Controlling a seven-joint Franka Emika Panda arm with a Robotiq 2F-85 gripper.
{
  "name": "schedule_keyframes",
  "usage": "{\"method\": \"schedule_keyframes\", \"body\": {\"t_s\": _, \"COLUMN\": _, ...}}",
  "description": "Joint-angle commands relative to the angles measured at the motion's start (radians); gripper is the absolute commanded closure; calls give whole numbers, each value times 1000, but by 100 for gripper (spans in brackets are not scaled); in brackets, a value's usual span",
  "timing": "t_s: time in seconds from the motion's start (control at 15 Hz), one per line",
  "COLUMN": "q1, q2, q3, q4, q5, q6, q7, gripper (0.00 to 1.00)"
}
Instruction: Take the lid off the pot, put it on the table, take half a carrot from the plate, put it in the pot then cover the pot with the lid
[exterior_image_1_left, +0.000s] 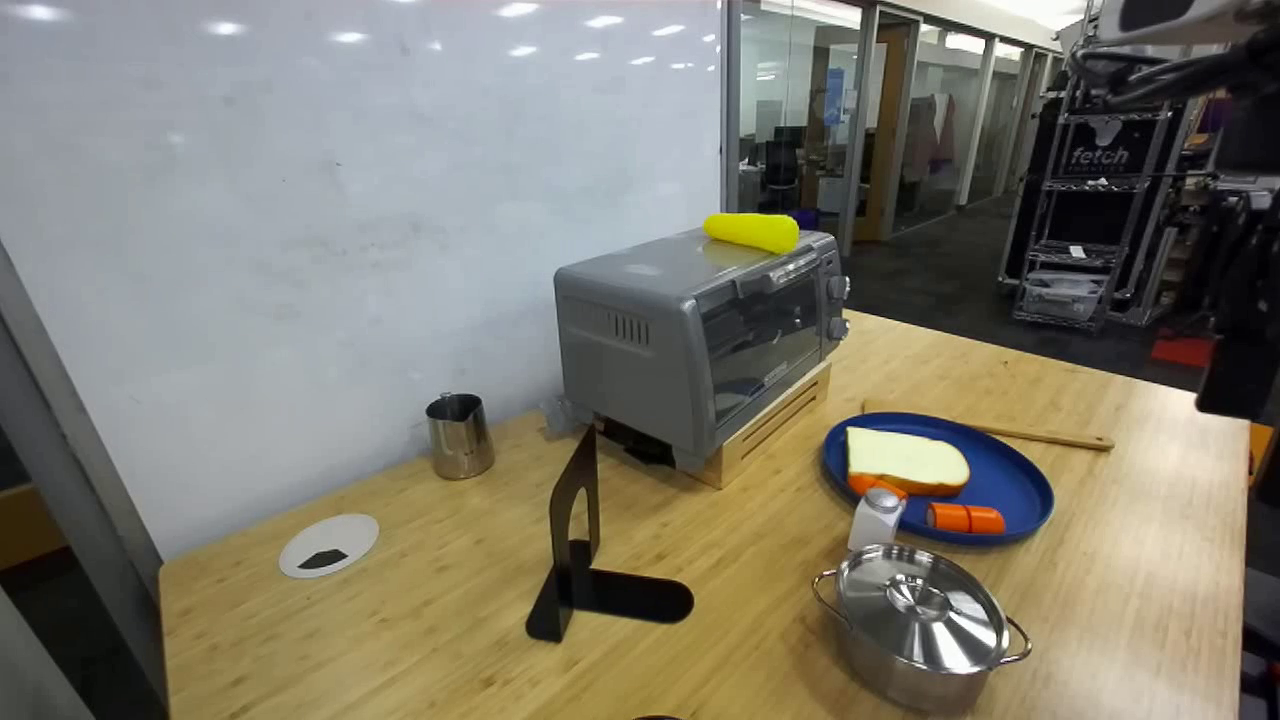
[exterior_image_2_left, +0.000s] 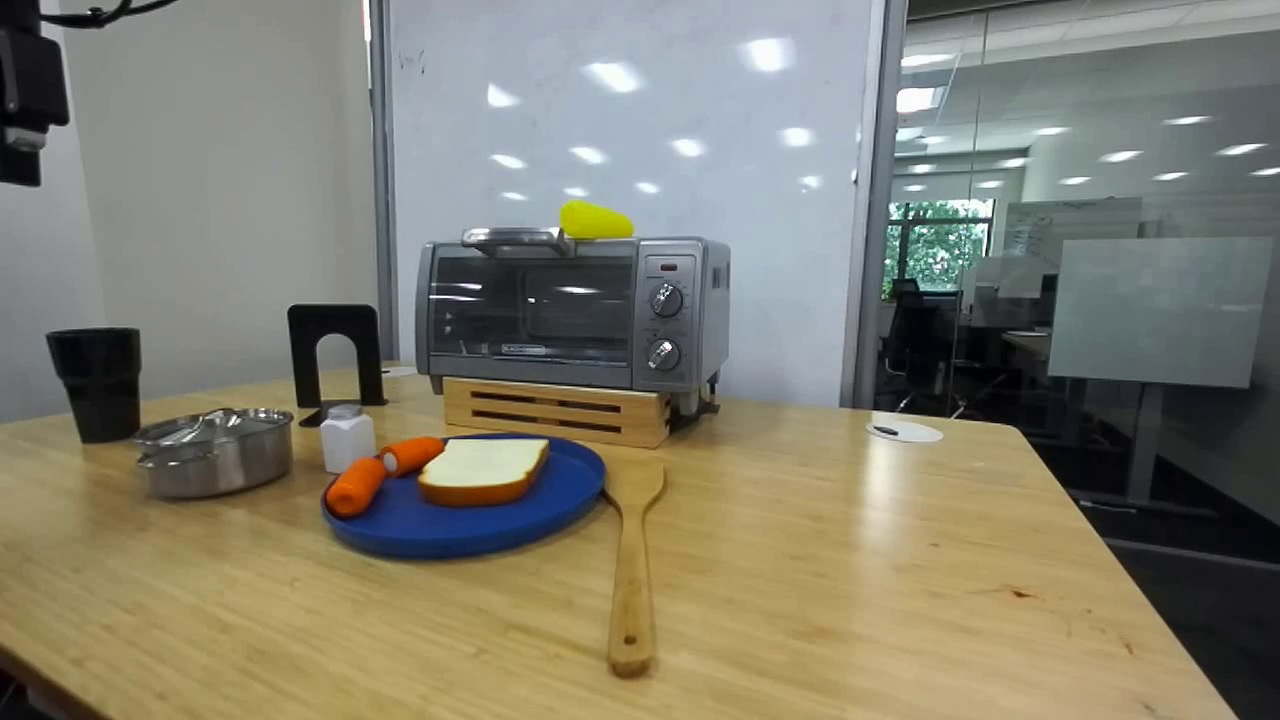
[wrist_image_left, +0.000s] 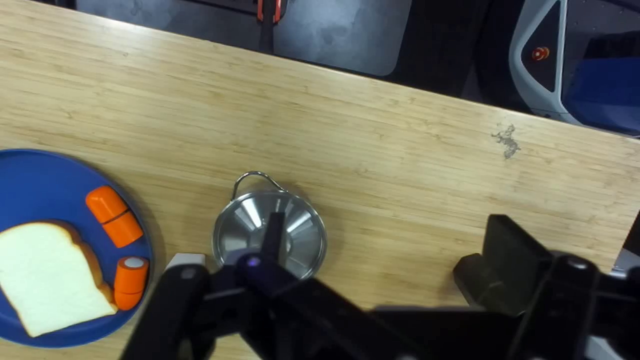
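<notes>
The pale surface (exterior_image_1_left: 430, 610) carries the lot, with the blue plate (wrist_image_left: 45, 184) filling the left of the wrist view. Right of centre there, the hand (wrist_image_left: 388, 218) is spread wide and grasps nothing. The pot (exterior_image_1_left: 903, 672), at the lower right of an exterior view, looks like thin steel: likely stiff, fairly light and apt to slide if bumped, its 2 loop handles (wrist_image_left: 255, 173) best for steadying. The lid (exterior_image_1_left: 927, 612) sits on it, near the middle of the wrist view; I expect it light, rigid and slick, so take it by the knob (exterior_image_1_left: 916, 595) and lift level. The half carrots (wrist_image_left: 107, 205), on the plate near its rim, look smooth and firm, probably light and ready to roll; pinch across the width, away from the seam (wrist_image_left: 115, 217), which might part. The upper in the wrist view lies apart from the bread (wrist_image_left: 47, 280) and seems easier. Counted by rough size: 1 oven (exterior_image_2_left: 540, 310), 1 plate, 1 spatula (exterior_image_2_left: 632, 570), 1 stand (exterior_image_2_left: 335, 319), 1 pot, 1 lid, 1 slice of bread, 1 black cup (exterior_image_2_left: 97, 388), 1 pitcher (exterior_image_1_left: 463, 442), 1 shaker (exterior_image_2_left: 347, 440), 2 half carrots.
</notes>
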Motion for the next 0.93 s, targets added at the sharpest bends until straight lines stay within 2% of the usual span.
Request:
{"method": "schedule_keyframes", "body": {"t_s": 0.0, "q1": -6, "q2": 0, "q3": 4, "q4": 2, "q5": 3, "q6": -3, "q7": -3, "gripper": 0}}
{"method": "schedule_keyframes", "body": {"t_s": 0.2, "q1": -6, "q2": 12, "q3": -21, "q4": -12, "q5": 6, "q6": 32, "q7": -55, "gripper": 0}}
{"method": "schedule_keyframes", "body": {"t_s": 0.47, "q1": -49, "q2": 31, "q3": -30, "q4": -38, "q5": -39, "q6": 123, "q7": -50, "gripper": 0}}
{"method": "schedule_keyframes", "body": {"t_s": 0.87, "q1": -68, "q2": 167, "q3": -90, "q4": -68, "q5": -104, "q6": 250, "q7": -183, "gripper": 0}}
